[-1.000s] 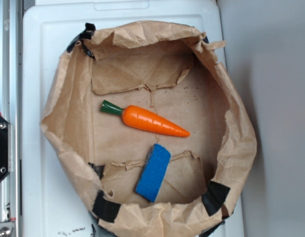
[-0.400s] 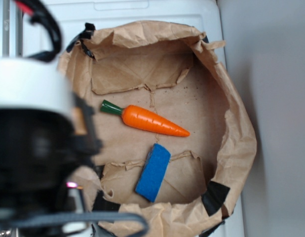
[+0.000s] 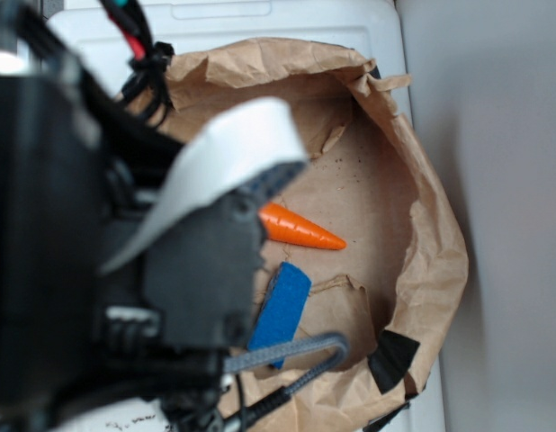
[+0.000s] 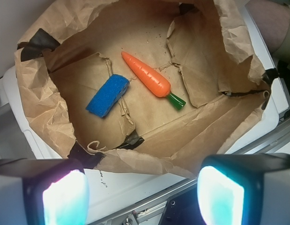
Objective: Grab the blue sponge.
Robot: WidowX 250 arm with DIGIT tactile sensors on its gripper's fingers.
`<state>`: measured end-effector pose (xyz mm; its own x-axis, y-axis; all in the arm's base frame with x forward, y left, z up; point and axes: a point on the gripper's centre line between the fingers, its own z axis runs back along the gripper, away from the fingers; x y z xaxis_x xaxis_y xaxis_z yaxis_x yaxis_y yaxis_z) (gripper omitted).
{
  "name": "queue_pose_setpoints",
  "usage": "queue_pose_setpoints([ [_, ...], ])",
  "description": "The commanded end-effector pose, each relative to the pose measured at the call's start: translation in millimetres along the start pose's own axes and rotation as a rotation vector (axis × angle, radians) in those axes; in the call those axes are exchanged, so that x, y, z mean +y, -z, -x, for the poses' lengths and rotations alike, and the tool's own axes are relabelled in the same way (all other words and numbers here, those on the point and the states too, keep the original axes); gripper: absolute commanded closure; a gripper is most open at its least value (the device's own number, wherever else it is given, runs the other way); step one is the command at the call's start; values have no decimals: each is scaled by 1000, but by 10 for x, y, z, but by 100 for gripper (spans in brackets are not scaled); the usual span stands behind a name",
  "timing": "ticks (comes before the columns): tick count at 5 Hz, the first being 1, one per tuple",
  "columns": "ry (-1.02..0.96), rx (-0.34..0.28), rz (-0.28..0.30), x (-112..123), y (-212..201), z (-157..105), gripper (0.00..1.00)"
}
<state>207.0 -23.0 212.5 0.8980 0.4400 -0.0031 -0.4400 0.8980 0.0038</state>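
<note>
The blue sponge (image 4: pixel 107 95) lies flat on the floor of a brown paper bag (image 4: pixel 37 108), just beside the orange toy carrot (image 4: pixel 147 78). In the exterior view the blue sponge (image 3: pixel 282 309) is partly hidden behind the arm, and only the tip of the carrot (image 3: pixel 305 230) shows. My gripper (image 4: pixel 142 197) hangs high above the bag's near rim, well short of the sponge. Its two fingers stand wide apart with nothing between them.
The torn paper bag (image 3: pixel 422 216) sits on a white plastic lid (image 3: pixel 377 27). Its crumpled walls rise around the sponge and carrot. Black tape patches (image 3: pixel 393 357) mark the rim. A metal rail (image 4: pixel 257 145) runs along the lid's edge.
The arm has swung in from the left of the exterior view and now covers most of the bag's left half. The sponge and carrot have not moved.
</note>
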Motion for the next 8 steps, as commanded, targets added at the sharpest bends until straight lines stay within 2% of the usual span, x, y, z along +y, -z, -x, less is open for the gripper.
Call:
queue_pose_setpoints([
  [1,9,-45,25,-7,-123,-26,0],
  [2,-94,-94,104,-64,132,-125,0],
  [3,-135,-145,144,-230,358,-381,0],
  [4,-256,-190,151,-207,505,-463,0],
  [6,-412,-236,51,-200,1055,-590,0],
  [7,-393,-258,3,-244,1295,-656,0],
  [8,-356,-255,35,-405,1403,-710,0],
])
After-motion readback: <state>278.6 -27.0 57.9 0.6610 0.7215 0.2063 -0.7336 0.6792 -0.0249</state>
